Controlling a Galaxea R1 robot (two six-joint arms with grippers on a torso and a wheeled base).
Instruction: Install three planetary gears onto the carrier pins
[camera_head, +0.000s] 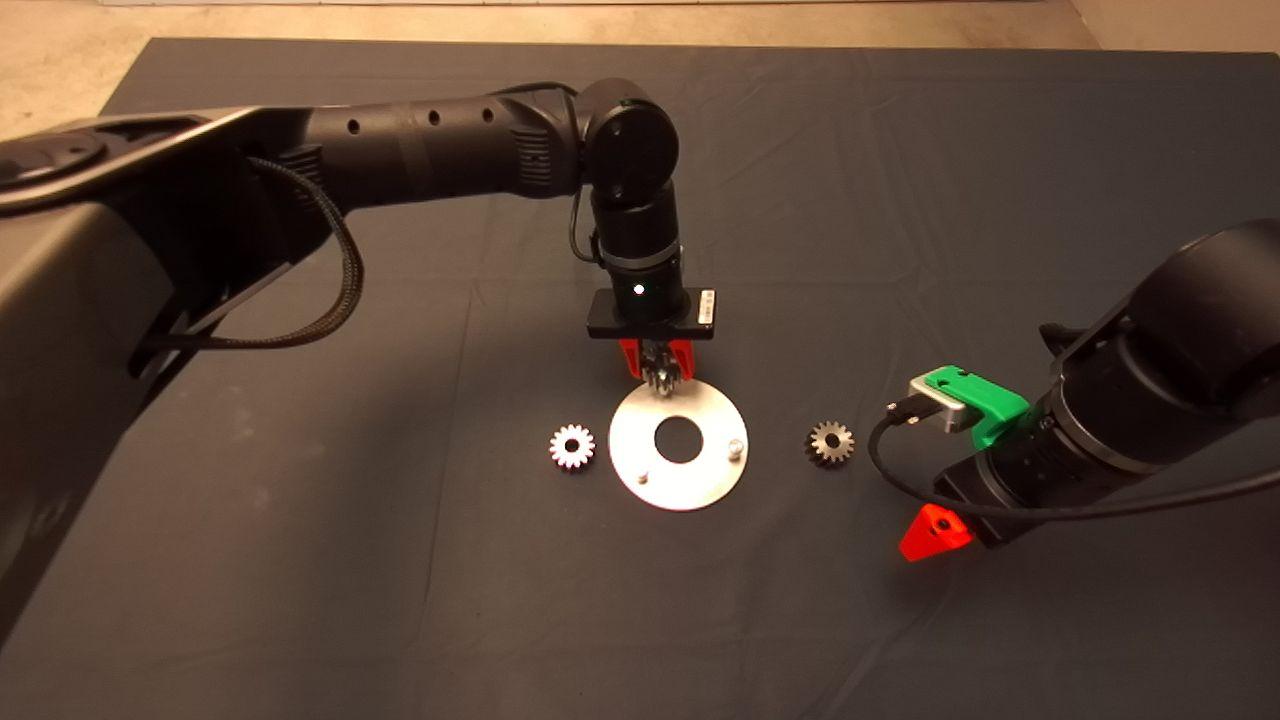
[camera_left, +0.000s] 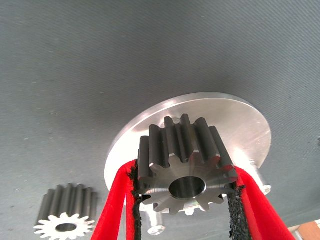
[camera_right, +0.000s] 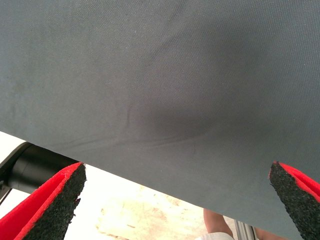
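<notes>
A: What has the left tool (camera_head: 660, 372) got?

B: It is pinching a gear (camera_left: 186, 165) between its two pads, gripped by the teeth on opposite sides. The bore faces the wrist camera, so the gear's axis runs along the tool's own line, pointing down at the desk (camera_head: 400, 560).

A: And below it?

B: The disc (camera_head: 679, 443). The tool hangs over the disc's far rim, on the side away from its two bare pins. One pin (camera_head: 736, 447) stands past the centre hole toward the right arm, another (camera_head: 644, 477) on the near side toward the left. I judge the third pin lies right under the held gear, though the gear hides it.

A: So the move is straight down?

B: Likely, if the bore is lined up with that hidden pin; I cannot tell whether it has met it yet.

A: The other gears?

B: One (camera_head: 572, 446) lies flat just beside the disc on the left arm's side, one (camera_head: 829, 443) near it on the right arm's side.

A: The right tool (camera_head: 935, 533)?

B: Spread wide, idle, well off to the right near the mat's edge.
</notes>
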